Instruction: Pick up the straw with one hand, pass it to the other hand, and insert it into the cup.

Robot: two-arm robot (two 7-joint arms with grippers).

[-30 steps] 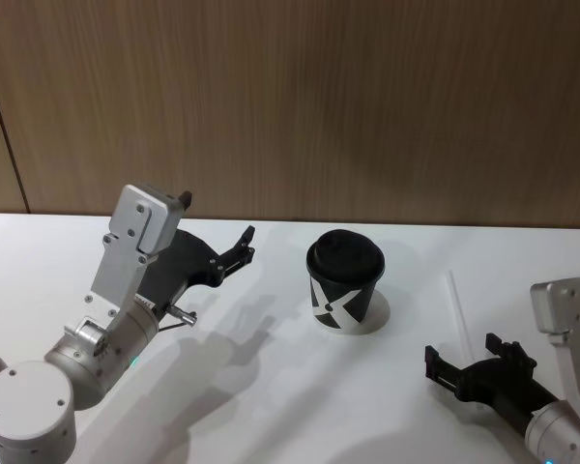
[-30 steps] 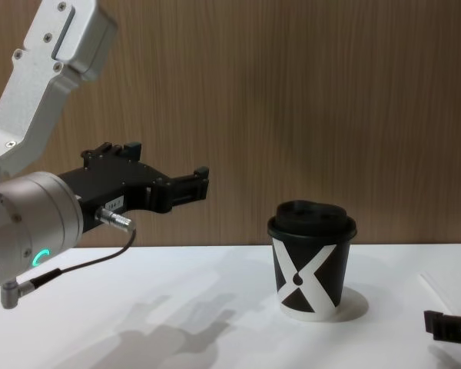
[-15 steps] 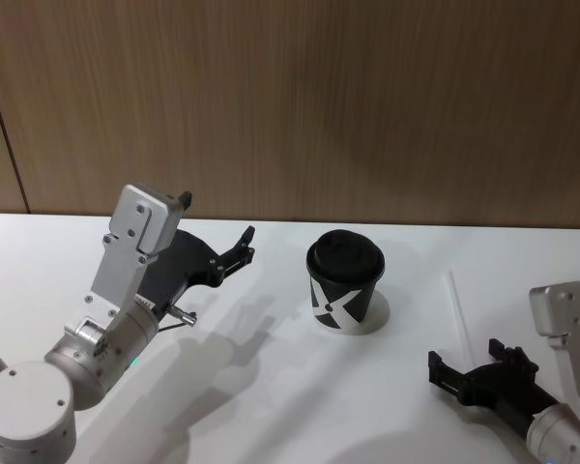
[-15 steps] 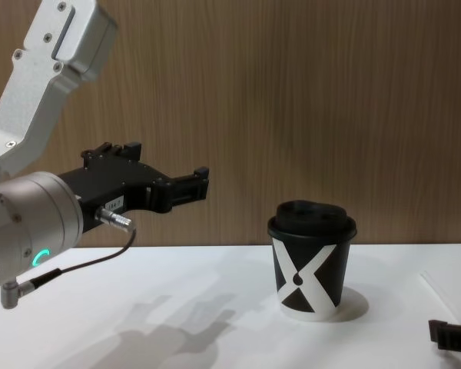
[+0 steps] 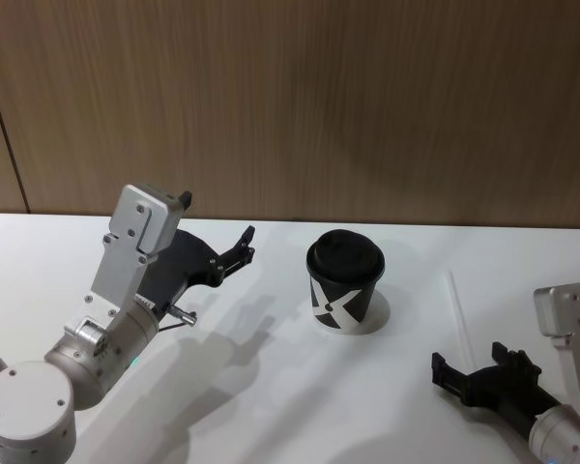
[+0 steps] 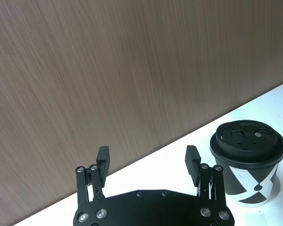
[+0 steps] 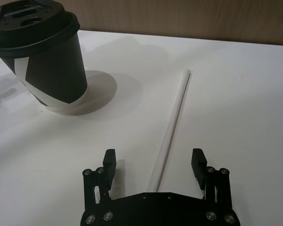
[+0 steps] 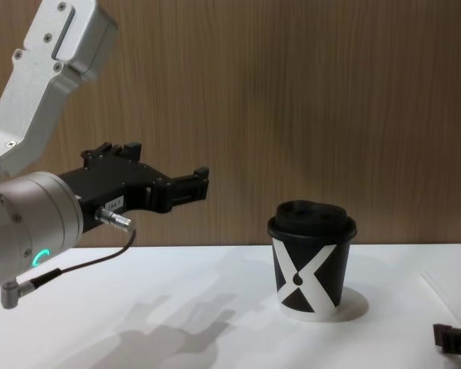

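On the left, the long black two-finger left gripper [image 5: 242, 246] [image 6: 147, 157] [image 8: 200, 181] on its silver cylindrical wrist hangs raised above the white table [image 5: 271, 396], pointing toward the brown wood-panelled wall [image 5: 319, 97]. Its fingers [image 6: 103, 158] are spread wide with nothing between them, and a thin dark cable [image 8: 73, 269] loops under the wrist beside a green glowing ring [image 8: 38, 257]. The arm's shadow falls on the tabletop between it and the small black paper cup [image 5: 345, 281] [image 6: 249, 165] [image 7: 41, 56] [image 8: 311, 261], which stands upright mid-table with its large white X-like mark and black domed lid on. Right of the cup, apart from it, the long thin white straw [image 5: 456, 311] [image 7: 172, 125] lies flat on the table (running front to back). At its near end sits the small black blocky right gripper [image 5: 472, 363] [image 7: 153, 158] [image 8: 455, 337], low over the table. Its short fingers [image 7: 109, 159] are fully apart, and the straw's end runs between them, ungripped.
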